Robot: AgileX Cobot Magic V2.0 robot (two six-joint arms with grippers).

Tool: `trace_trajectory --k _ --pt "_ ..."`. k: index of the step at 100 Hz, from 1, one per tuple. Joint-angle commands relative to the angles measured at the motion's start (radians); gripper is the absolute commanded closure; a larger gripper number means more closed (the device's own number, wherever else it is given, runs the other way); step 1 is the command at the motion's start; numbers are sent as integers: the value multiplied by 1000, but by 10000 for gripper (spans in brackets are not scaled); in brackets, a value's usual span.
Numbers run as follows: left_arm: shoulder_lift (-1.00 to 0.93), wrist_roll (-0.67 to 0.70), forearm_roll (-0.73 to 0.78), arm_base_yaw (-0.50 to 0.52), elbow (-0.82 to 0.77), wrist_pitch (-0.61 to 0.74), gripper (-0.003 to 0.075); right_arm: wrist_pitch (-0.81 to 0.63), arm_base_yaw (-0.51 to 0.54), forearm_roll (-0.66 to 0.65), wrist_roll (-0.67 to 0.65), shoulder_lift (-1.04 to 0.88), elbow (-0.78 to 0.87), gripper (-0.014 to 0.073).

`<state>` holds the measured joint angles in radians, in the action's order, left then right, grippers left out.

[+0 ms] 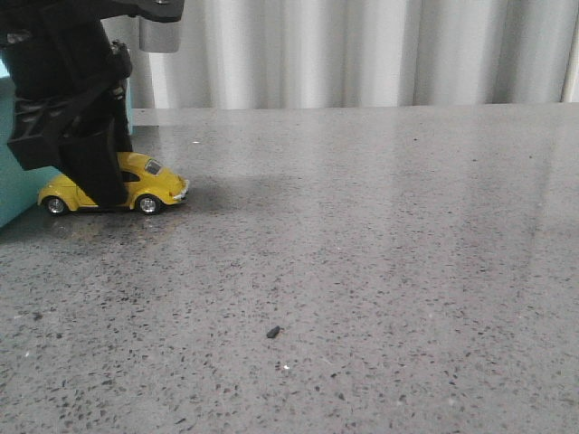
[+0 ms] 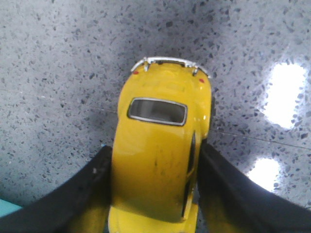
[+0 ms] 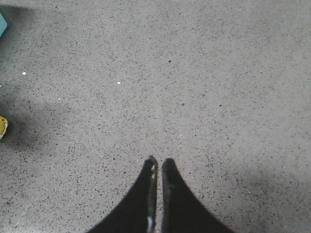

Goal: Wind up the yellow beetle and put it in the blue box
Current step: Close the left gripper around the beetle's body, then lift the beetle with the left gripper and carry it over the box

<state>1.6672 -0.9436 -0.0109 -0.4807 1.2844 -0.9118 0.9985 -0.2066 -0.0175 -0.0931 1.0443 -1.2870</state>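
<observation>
The yellow beetle [image 1: 136,185] stands on its four wheels on the speckled grey table [image 1: 362,271], at the far left, just beside the blue box [image 1: 14,181] (only a part of the box shows). The left gripper [image 2: 154,194] is closing on the car's two sides. The right gripper [image 3: 158,165] hangs over bare table, fingers pressed together and holding nothing.

The left gripper [image 1: 98,185] reaches straight down from above at the front view's left edge, its black fingers [image 2: 92,194] closing on both sides of the yellow beetle [image 2: 158,155]. The right gripper [image 3: 158,165] hangs above the table with its fingertips together.
</observation>
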Motion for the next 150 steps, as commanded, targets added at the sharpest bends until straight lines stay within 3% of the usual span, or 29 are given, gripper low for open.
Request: trace_trajectory --k 1,34,65,89,106,150 --pt "-42 5 -4 -7 29 12 549 -63 -3 -3 9 -19 -23 655" --pt "-42 9 -4 -7 131 -81 666 -61 -3 -3 9 -19 -23 655" --pt "-42 42 -100 -7 428 -262 738 -61 -3 -3 9 -19 -23 655" --pt "-53 176 -31 11 638 -358 741 -52 -3 -3 9 -19 -23 655" --pt "-99 250 24 78 649 -358 741 -50 -3 -3 9 -19 -23 655" --pt "-110 460 -17 364 623 -358 741 -47 -3 -3 9 -19 -23 655"
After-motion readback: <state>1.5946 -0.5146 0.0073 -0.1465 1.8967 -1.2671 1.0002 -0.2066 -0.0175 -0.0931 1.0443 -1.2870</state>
